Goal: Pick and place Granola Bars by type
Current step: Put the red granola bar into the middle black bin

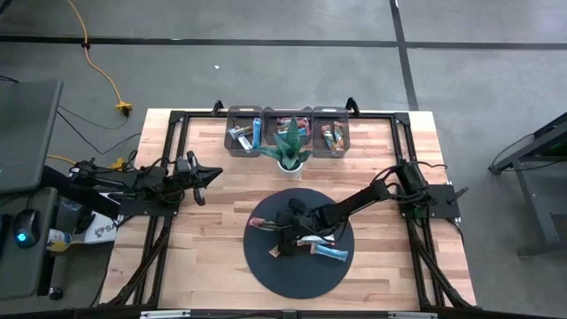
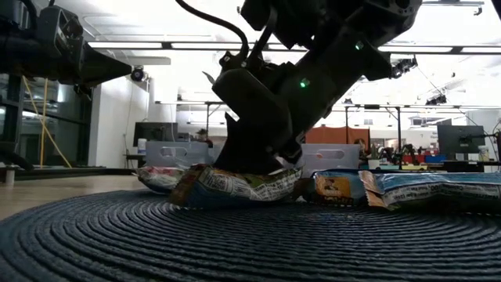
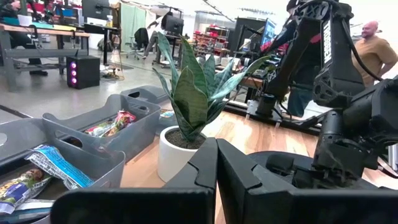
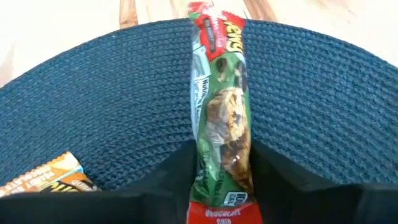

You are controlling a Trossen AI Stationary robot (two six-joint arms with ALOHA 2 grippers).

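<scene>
Pale wood planks make up the worktop [image 1: 213, 239], which stands on a grey concrete floor crossed by dark lines and a yellow cable [image 1: 104, 75]. A round, dark, woven mat [image 1: 266, 266] lies toward the near edge, its coiled ribs clear in the low view. Along the far edge sit three grey plastic bins [image 1: 289, 131] holding wrapped bars, with a spiky green plant [image 1: 290, 142] in a white pot just in front of the middle one. Beyond the worktop the room shows desks, monitors and a person in a tan top [image 3: 372, 53].

The right arm reaches from its base across the mat, and the right hand [image 1: 282, 232] is down on the mat's left part, its fingers grasping a green granola bar [image 4: 222, 118] on either side. That bar lies flat on the mat, its shiny crinkled wrapper printed with a chunky bar and red ends. More bars rest on the mat nearby: an orange bar [image 4: 43, 179], a blue bar [image 1: 330, 255] and others beside them.

The left arm waits at the worktop's left side, its left hand [image 1: 213, 172] clenched, the two dark fingers pressed together.
</scene>
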